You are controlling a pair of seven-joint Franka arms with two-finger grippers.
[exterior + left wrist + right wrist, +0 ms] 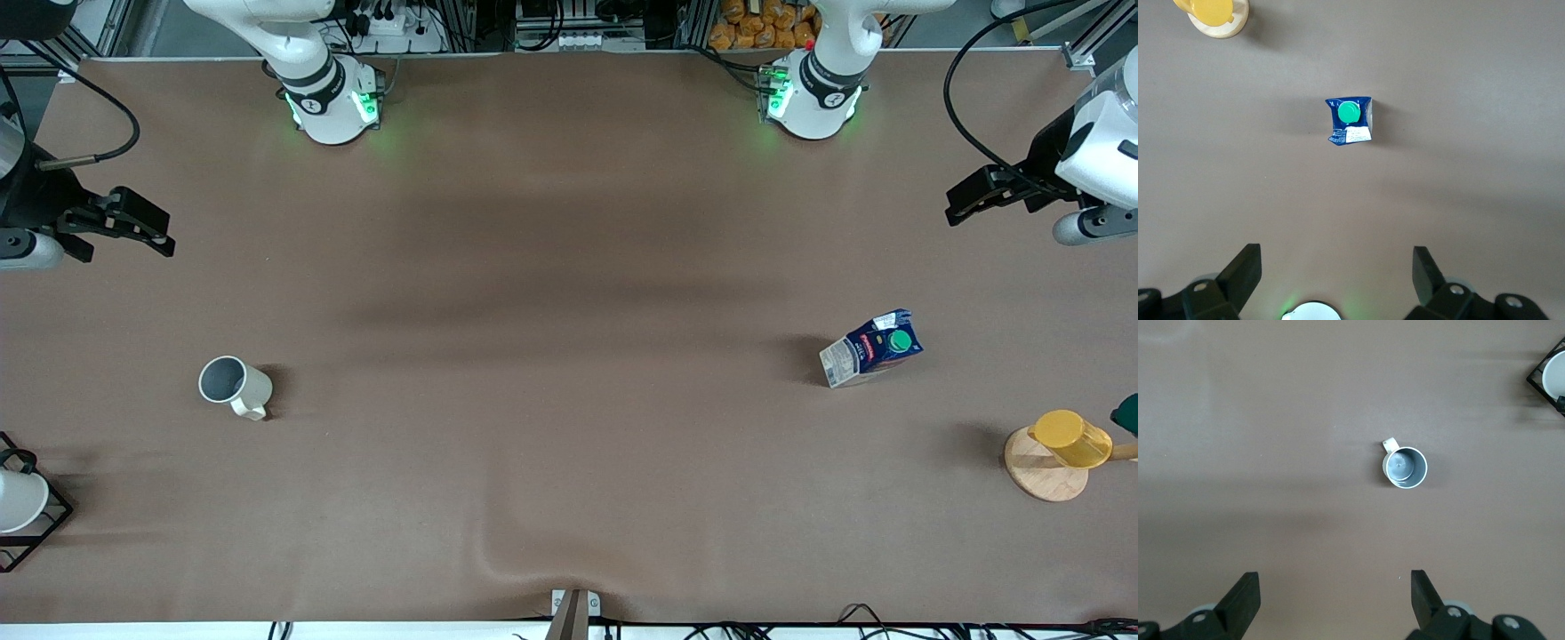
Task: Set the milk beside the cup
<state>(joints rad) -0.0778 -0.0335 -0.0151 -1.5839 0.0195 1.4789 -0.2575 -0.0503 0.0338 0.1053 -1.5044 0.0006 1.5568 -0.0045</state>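
Currently milk upright, cap up; left gripper, right gripper wide, empty.

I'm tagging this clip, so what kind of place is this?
Most likely a robotics lab test bench: two arms bolted to a brown-covered table, aluminium framing and cables along its edges, and a few props laid out, such as a milk carton and a mug.

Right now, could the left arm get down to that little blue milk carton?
Probably yes: the left gripper hangs open high above the table, nothing stands between it and the milk carton, and nothing crowds the carton.
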